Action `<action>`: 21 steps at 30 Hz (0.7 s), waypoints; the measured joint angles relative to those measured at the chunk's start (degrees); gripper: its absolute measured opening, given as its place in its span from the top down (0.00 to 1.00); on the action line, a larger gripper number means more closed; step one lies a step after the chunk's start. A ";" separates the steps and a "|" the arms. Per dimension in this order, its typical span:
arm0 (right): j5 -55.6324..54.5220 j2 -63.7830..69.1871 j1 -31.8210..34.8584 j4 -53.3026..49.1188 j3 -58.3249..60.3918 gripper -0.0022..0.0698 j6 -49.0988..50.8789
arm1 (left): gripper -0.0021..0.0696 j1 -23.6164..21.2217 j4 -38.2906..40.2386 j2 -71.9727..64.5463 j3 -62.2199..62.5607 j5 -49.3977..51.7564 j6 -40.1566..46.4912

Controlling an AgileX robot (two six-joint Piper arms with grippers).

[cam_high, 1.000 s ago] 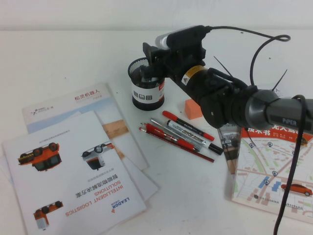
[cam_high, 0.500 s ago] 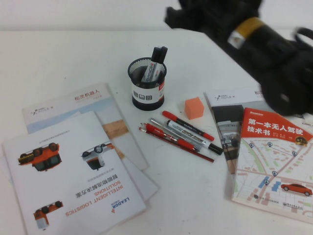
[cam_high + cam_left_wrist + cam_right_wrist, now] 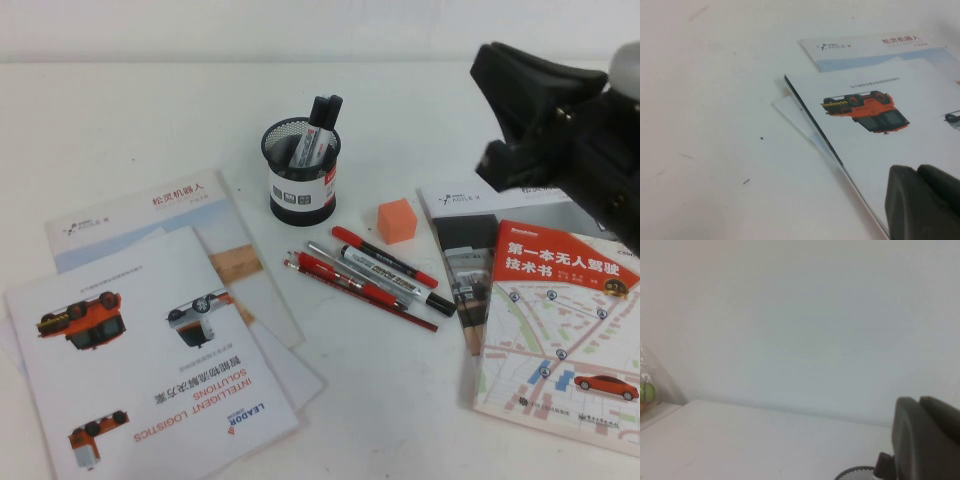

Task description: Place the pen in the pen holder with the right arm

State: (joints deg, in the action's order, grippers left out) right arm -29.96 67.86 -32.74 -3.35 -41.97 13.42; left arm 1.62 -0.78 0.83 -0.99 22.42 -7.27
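Observation:
The black mesh pen holder stands upright at the table's middle back. Two white-barrelled, black-capped markers lean in it, and the pen is one of them. My right gripper is shut and empty, raised well to the right of the holder above the booklets. In the right wrist view its fingers are pressed together, with the holder's rim and a marker cap just below. My left gripper is shut, low in front of an orange-vehicle brochure, and does not show in the high view.
A third white marker, a red-capped pen, a silver pen and red pens lie together in front of the holder. An orange cube sits beside them. Brochures cover the left front; a map booklet lies at the right.
My right gripper let go over the holder, shut, and swung up and away to the right. The markers that it hid now show in the holder.

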 joint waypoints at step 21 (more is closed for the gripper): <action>23.22 -20.99 0.00 -15.77 1.42 1.00 0.44 | 0.97 0.00 0.00 0.00 0.00 0.00 0.00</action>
State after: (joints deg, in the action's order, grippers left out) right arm -6.74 46.87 -32.74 -19.11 -40.55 13.86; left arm 1.62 -0.78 0.83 -0.99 22.42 -7.27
